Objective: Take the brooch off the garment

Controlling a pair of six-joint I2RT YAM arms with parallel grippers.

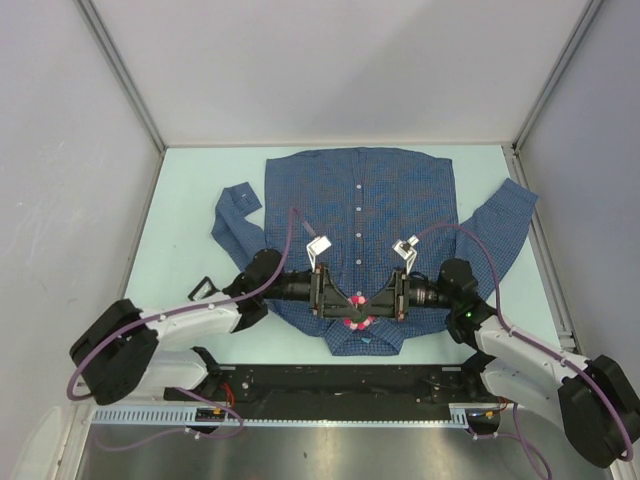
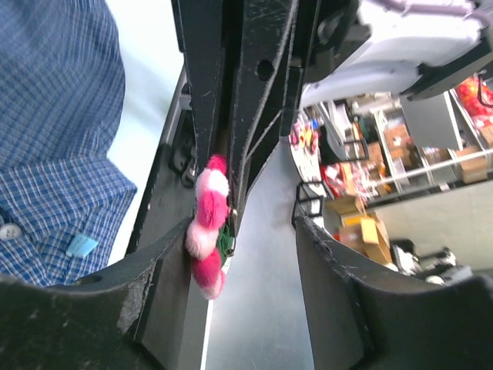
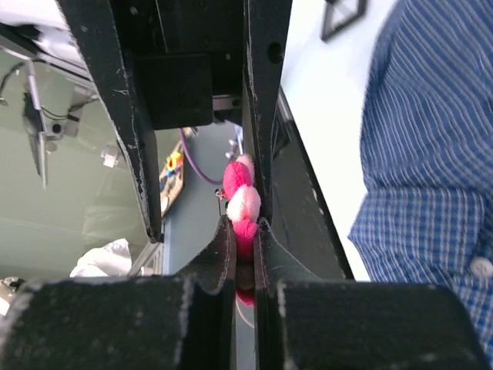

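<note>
1. Between my two pincers, which meet tip to tip, sits the flower brooch, its pink and red petals seen edge-on.
2. My right pincer is clenched on the brooch. Both fingers press together on the lower petals, and the rest of the flower sticks out past the tips.
3. My left pincer is released, its fingers spread partway. The brooch lies against the inner face of one finger, and the other finger is well apart from it.
4. Below both pincers lies the blue checked shirt, flat with its sleeves spread. Its collar end is nearest my tips, and the row of white buttons runs away from them.
5. From my wrists the brooch looks clear of the cloth, but I cannot tell whether anything joins them.
6. Under the shirt is a pale mint table, smooth and matt.
7. Behind my wrists a notched metal rail runs along the near edge.
8. Beyond the shirt rise plain grey-white walls.
9. Past my left fingers I see a cluttered room with cardboard boxes.
</note>
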